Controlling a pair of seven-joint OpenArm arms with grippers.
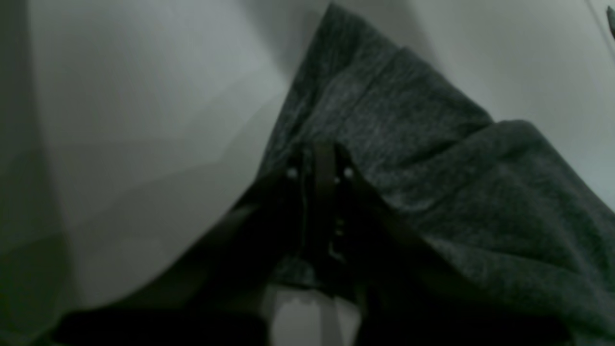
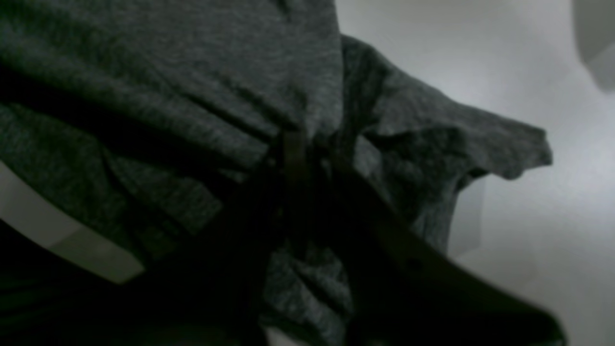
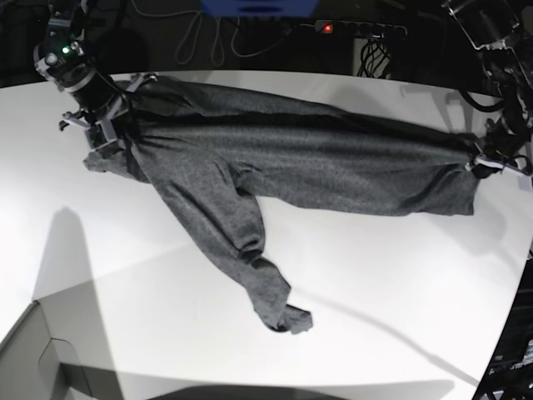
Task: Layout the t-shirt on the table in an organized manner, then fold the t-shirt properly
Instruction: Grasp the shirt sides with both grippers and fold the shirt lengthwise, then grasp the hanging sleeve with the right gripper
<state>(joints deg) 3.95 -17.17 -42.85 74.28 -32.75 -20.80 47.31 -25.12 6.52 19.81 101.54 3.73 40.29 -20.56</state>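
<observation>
The dark charcoal t-shirt (image 3: 316,167) is stretched in a long band across the back of the white table (image 3: 391,283). One part of it trails forward on the tabletop to a crumpled end (image 3: 283,315). At the band's left end my right gripper (image 3: 111,133) is shut on bunched cloth; the right wrist view shows its fingers (image 2: 295,149) buried in the t-shirt (image 2: 192,72). My left gripper (image 3: 480,163) is shut on the right end. In the left wrist view it (image 1: 321,161) pinches the t-shirt (image 1: 432,168) over the table (image 1: 144,120).
A grey box corner (image 3: 33,358) sits at the near left edge of the table. Cables and a power strip (image 3: 358,29) lie behind the back edge. The table's curved edge runs down the right side (image 3: 512,317).
</observation>
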